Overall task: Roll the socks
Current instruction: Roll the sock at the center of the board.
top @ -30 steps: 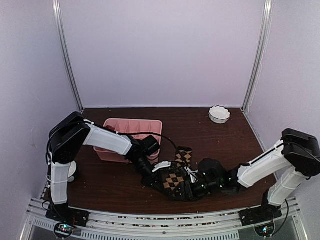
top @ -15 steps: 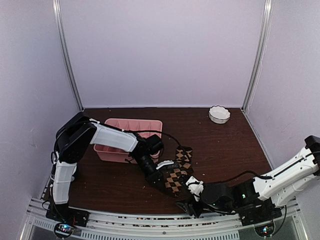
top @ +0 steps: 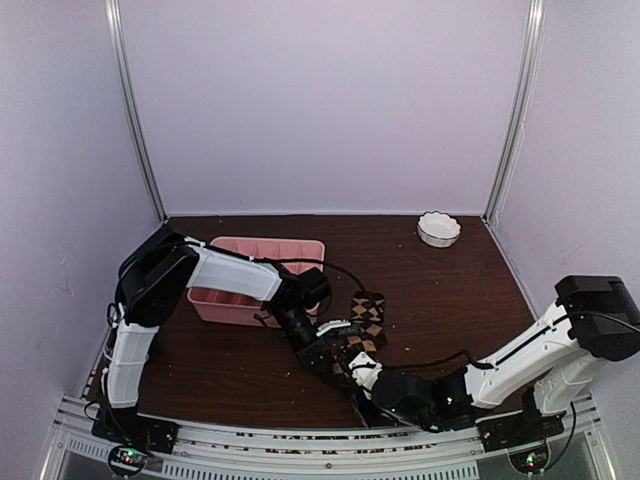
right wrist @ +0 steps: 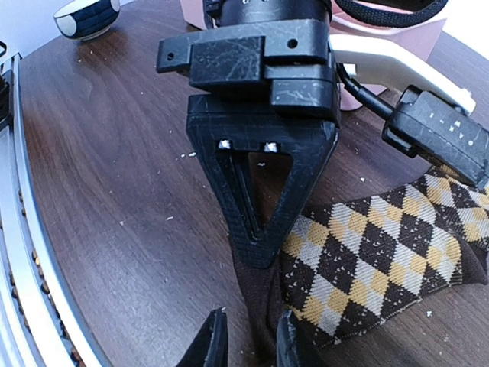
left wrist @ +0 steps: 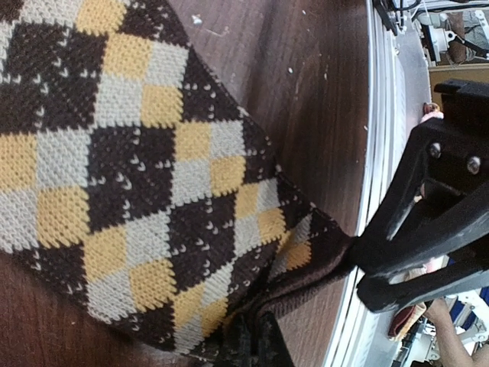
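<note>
A: Checking grips first. Right gripper (right wrist: pixel 252 344): tips nearly together, with a strip of the sock's (left wrist: pixel 137 176) brown edge between them. From the left wrist view the cloth is drawn to a point at those tips, so I read it as clamped on.

B: And the left gripper (right wrist: pixel 260 252)?

A: Closed on the same brown edge, just beside the right one. The two sets of tips are close enough to bump.

B: Where does the sock lie?

A: On the table (right wrist: pixel 114 191), near the front rail and between the arms. The pinched end is lifted slightly. The checked body is spread mostly flat and runs back toward the tray (top: pixel 265 252). Only this sock shows; I can't find the other one. The bowl (top: pixel 438 229) is well apart and no concern.

B: So the step is starting the roll from that end?

A: That's my read. To do it well, turn the pinched edge over onto the checked body in one small, tight fold. Keep both grips low to the table so the first turn doesn't puff open. Move them together with even pull, or the roll goes cone-shaped.

B: Risks?

A: Three, by my judgement. The fingers could clash, so spread the grips a little along the edge if possible. The body is soft knit and may slide on the smooth wood instead of folding, so work away from the rail and toward the tray. And a thin pinch may slip, so check that the hold is firm before turning.
</note>
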Controlling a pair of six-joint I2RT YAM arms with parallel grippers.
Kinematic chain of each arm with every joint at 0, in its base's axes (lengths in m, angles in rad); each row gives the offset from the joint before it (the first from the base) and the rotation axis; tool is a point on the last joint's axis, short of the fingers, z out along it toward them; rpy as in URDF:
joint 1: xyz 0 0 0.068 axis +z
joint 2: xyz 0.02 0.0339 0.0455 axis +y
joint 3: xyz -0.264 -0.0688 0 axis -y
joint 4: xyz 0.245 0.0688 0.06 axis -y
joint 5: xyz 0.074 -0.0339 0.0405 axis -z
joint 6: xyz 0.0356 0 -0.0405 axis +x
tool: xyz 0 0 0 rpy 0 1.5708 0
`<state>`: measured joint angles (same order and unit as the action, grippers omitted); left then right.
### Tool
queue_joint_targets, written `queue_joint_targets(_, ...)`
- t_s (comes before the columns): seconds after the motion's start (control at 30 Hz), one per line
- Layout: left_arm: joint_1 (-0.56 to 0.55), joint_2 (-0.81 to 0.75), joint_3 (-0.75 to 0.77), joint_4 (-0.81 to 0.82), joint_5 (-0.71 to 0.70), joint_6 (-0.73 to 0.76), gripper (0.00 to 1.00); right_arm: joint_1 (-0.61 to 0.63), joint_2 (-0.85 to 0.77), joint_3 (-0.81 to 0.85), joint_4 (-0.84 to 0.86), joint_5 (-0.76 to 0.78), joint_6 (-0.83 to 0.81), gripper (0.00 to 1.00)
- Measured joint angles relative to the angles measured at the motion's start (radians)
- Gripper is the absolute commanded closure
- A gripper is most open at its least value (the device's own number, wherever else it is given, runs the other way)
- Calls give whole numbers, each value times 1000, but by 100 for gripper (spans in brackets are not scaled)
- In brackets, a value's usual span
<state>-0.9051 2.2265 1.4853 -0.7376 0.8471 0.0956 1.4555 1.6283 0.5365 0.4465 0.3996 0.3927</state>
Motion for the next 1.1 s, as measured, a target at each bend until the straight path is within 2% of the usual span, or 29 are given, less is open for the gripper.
queue_joint_targets(0.2, -1, 3, 10, -10, -10, -2, 100, -21, 56, 15, 36, -17, 61, 94)
queue_joint_targets(0.43, -6, 3, 17, -19, -24, -1, 100, -40, 82, 20, 45, -33, 167, 100)
queue_joint_targets(0.47, -6, 3, 17, -19, -24, -1, 98, -41, 83, 18, 48, -35, 182, 100)
queue_joint_targets(0.5, -6, 2, 17, -19, -25, 0, 92, -42, 85, 13, 52, -37, 199, 100)
queue_joint_targets(0.63, -10, -7, 16, -25, -22, 16, 60, -46, 106, -2, 73, -48, 258, 100)
queue_joint_targets(0.7, -18, -28, 13, -24, -37, 36, 51, -47, 114, -3, 88, -53, 283, 100)
queue_joint_targets(0.8, -22, -72, -13, -11, -82, 86, 46, -54, 122, -13, 121, -68, 324, 100)
queue_joint_targets(1.1, -19, -333, -265, 89, -269, 345, 47, -141, 126, -148, 370, -240, 478, 100)
